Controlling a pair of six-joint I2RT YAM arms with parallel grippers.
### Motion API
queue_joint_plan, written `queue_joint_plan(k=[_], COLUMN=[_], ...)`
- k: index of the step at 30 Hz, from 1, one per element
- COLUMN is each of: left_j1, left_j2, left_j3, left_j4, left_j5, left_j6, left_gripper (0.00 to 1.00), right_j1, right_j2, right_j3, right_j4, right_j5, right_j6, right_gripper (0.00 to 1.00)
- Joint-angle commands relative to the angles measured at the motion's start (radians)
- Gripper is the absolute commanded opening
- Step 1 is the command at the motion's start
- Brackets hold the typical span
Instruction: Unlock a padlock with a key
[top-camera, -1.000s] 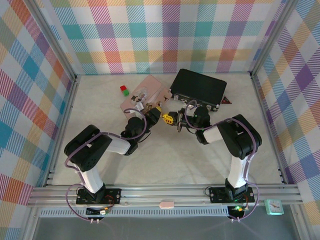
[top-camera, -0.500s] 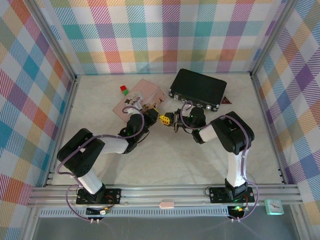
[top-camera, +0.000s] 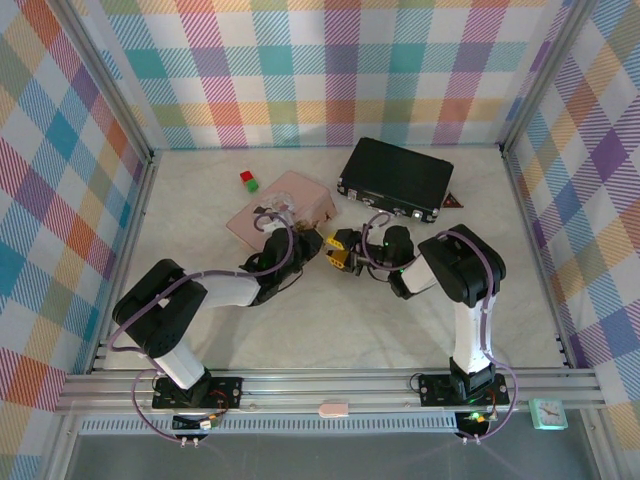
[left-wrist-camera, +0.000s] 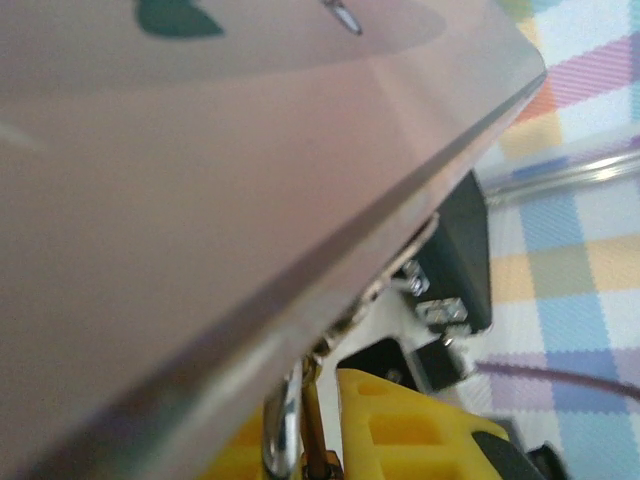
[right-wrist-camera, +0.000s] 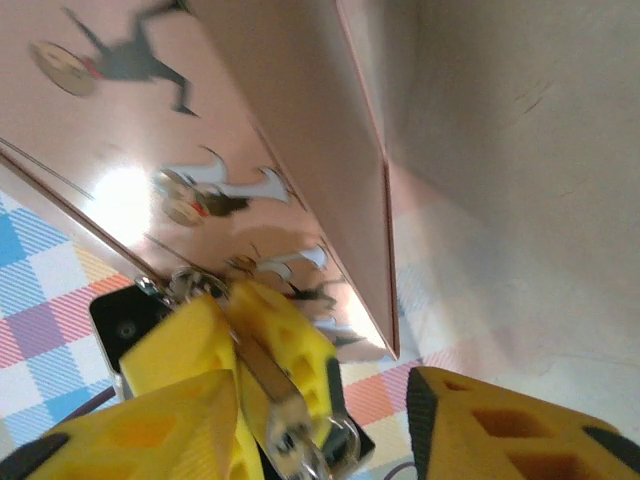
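Holding the padlock still so the key can turn.

My left gripper (top-camera: 306, 240) is closed tight on the padlock (left-wrist-camera: 283, 425), right at the corner of the pink box (top-camera: 285, 200). I see its silver loop and a bit of gold between the yellow fingers. My right gripper (top-camera: 338, 250) has its jaws wide apart and grips nothing. A thin silver bit lies beside one of its fingers, and I think that is the key (right-wrist-camera: 275, 400), close to the lock. To do this well, I should hold the left side very steady, pinch the key flat, and turn it slowly without pulling. The pink box sits right beside both grippers and leaves little room. The black case (top-camera: 395, 175) is just behind, and the red and green cubes (top-camera: 248, 181) sit past the box.
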Motion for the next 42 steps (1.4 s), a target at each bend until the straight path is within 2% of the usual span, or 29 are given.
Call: queue_joint_plan(k=[1, 12, 20, 26, 35, 39, 42], left_j1=[-0.018, -0.018, -0.018, -0.018, -0.018, -0.018, -0.018], left_j2=[-0.016, -0.019, -0.026, -0.033, -0.043, -0.047, -0.047], left_j3=[0.025, 0.025, 0.024, 0.010, -0.019, -0.031, -0.034], left_j4=[-0.002, -0.007, 0.020, 0.037, 0.073, 0.089, 0.091], left_j5=[0.051, 0.047, 0.051, 0.051, 0.064, 0.063, 0.066], left_j6=[-0.022, -0.042, -0.059, -0.070, -0.098, -0.105, -0.107], left_gripper=[0.00, 0.00, 0.00, 0.00, 0.00, 0.00, 0.00], right_j1=[-0.005, 0.045, 0.119, 0.117, 0.111, 0.105, 0.106], right_j2=[-0.035, -0.119, -0.081, -0.091, -0.090, -0.097, -0.091], right_j3=[-0.044, -0.170, -0.152, -0.143, -0.119, -0.135, -0.123], right_j4=[0.077, 0.065, 0.097, 0.097, 0.097, 0.097, 0.098], right_j5=[0.054, 0.133, 0.172, 0.204, 0.240, 0.267, 0.268], right_j6=[-0.103, -0.174, -0.133, -0.111, -0.088, -0.076, -0.066], right_gripper=[0.51, 0.49, 0.40, 0.30, 0.20, 0.18, 0.21])
